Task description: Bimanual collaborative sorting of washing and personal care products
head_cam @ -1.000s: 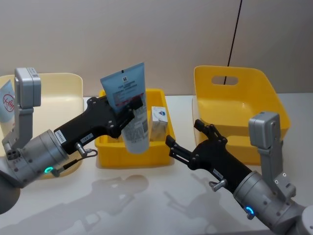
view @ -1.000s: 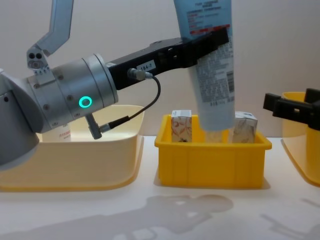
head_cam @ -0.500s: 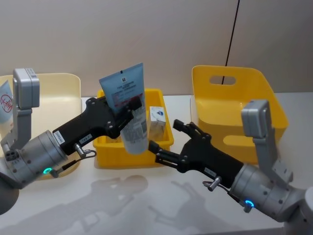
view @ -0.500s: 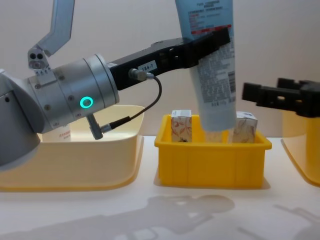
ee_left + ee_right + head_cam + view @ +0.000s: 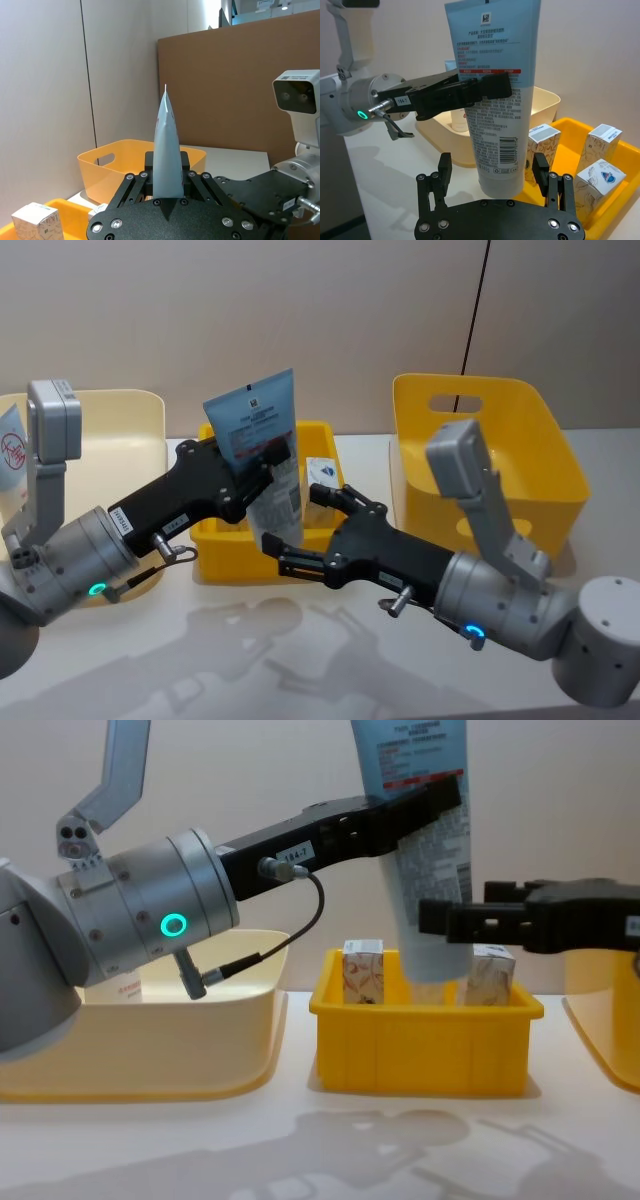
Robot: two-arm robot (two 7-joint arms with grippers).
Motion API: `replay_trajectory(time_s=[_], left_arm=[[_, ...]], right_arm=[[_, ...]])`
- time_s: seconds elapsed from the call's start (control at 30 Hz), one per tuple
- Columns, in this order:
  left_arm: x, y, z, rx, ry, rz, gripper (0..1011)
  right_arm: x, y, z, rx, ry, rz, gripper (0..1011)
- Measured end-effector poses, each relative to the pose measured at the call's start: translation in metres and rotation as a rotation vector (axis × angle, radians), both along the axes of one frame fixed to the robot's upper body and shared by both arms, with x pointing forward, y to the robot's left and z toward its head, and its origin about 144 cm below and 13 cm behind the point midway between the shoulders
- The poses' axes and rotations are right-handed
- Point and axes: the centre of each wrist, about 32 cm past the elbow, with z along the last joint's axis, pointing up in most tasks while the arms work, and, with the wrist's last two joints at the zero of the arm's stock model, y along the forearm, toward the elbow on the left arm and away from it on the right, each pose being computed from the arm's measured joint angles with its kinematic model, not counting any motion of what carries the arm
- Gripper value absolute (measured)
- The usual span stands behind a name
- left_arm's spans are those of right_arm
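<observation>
I see a white table (image 5: 230, 680) stretching across in front of me, with soft shadows on its top. Three bins stand directly on it in a row, all upright. A cream bin (image 5: 125, 435) sits at the left. A small yellow bin (image 5: 225, 555) is in the middle, near the cream one but not touching it. A big yellow bin (image 5: 550, 450) with a handle slot stands at the right, a strip of bare table between it and the small one.

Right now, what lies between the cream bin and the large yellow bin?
The small yellow tray holding white cartons, below the pale-blue tube; head view shows it.
</observation>
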Motion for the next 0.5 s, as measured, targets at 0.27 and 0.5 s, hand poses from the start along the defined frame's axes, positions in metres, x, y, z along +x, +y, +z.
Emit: replay_trajectory(time_s=[0.27, 0.5], left_arm=[[0.0, 0.0, 0.0, 0.0, 0.0, 0.0, 260], [0.0, 0.0, 0.0, 0.0, 0.0, 0.0, 259]], right_arm=[[0.008, 0.014, 0.002, -0.047, -0.008, -0.029, 1001], [0.015, 0.026, 0.001, -0.072, -0.02, -0.038, 1001]])
